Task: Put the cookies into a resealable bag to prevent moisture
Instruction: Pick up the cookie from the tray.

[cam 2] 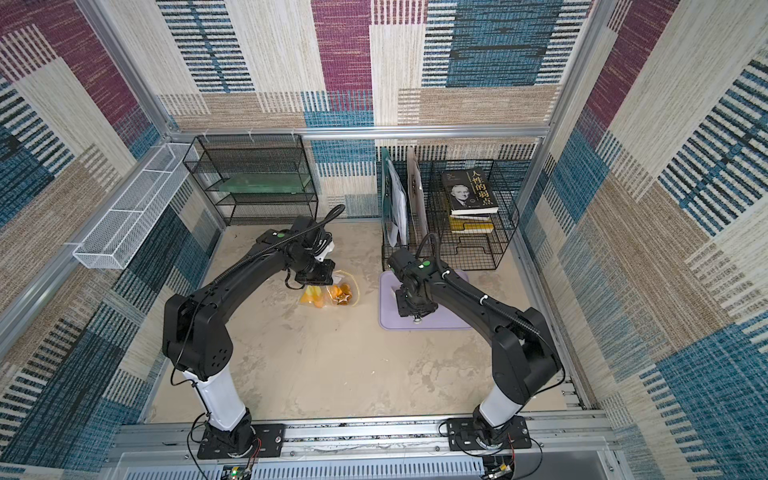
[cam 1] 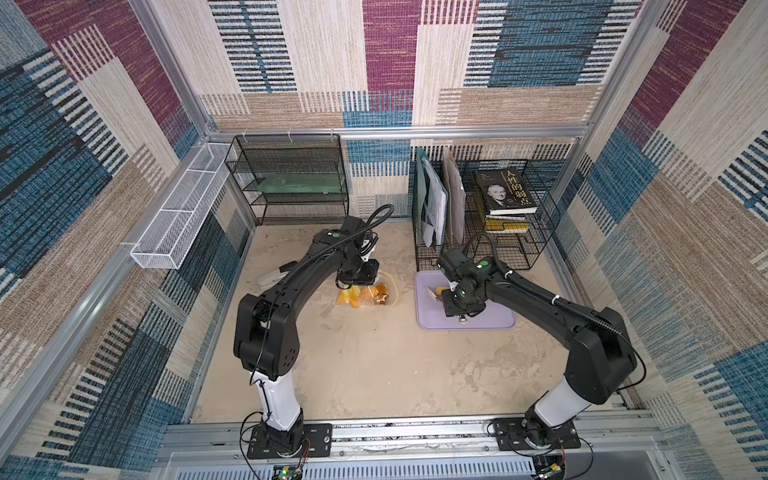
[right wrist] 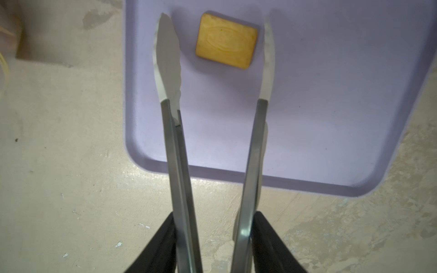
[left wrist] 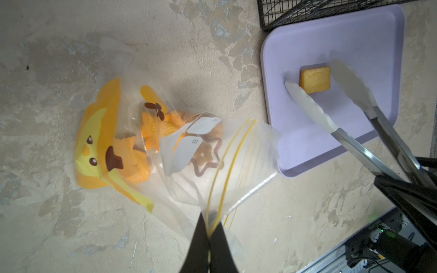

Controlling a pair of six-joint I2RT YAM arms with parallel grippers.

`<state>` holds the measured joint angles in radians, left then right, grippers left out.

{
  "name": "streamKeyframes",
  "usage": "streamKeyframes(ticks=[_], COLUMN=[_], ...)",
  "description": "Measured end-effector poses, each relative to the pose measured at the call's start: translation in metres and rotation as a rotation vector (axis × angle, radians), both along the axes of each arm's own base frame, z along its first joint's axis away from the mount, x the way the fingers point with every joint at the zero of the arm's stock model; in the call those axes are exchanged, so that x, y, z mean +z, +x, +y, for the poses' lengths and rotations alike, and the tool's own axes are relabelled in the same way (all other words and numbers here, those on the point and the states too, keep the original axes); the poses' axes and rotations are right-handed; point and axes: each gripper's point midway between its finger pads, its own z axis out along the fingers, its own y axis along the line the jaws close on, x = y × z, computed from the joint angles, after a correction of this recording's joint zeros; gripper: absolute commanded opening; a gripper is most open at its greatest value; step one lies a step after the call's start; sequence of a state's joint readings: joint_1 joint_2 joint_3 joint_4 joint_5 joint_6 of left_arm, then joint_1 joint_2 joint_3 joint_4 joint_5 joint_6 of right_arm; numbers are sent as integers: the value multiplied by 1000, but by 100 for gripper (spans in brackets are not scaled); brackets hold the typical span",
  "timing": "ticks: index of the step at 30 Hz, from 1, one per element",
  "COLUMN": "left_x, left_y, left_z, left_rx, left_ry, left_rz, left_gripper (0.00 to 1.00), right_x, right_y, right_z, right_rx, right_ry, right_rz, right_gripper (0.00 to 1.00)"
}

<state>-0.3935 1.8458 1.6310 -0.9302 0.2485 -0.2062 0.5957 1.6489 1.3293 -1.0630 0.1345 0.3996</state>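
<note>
between tips of the tongs, square cookie, right gripper clasping handles

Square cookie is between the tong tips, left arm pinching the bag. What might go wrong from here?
1. The square cookie lies flat on the lilac tray; closing the tongs may skid it away.
2. The left gripper pinches the resealable bag at its zip edge; the mouth looks slack, so the cookie may catch there.
</note>
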Motion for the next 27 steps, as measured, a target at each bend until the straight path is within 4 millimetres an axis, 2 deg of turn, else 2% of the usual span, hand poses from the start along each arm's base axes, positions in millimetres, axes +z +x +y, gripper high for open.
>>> streamKeyframes(ticks=[5, 14, 27], left_x=[-3, -3, -1], left_y=[0, -2, -2], left_z=[0, 2, 1], left_rx=[0, 1, -1], left_ry=[-18, -32, -45], left_rz=[4, 3, -3], left_gripper=[0, 0, 0], right_x=[-7, -9, -12], right_y=[-2, -11, -10], right_z=[-5, -21, -17], right_rx=[-17, -67, -64], right_ry=[-46, -49, -7], right_rz=[46, 91, 120], right_gripper=[47, 49, 38])
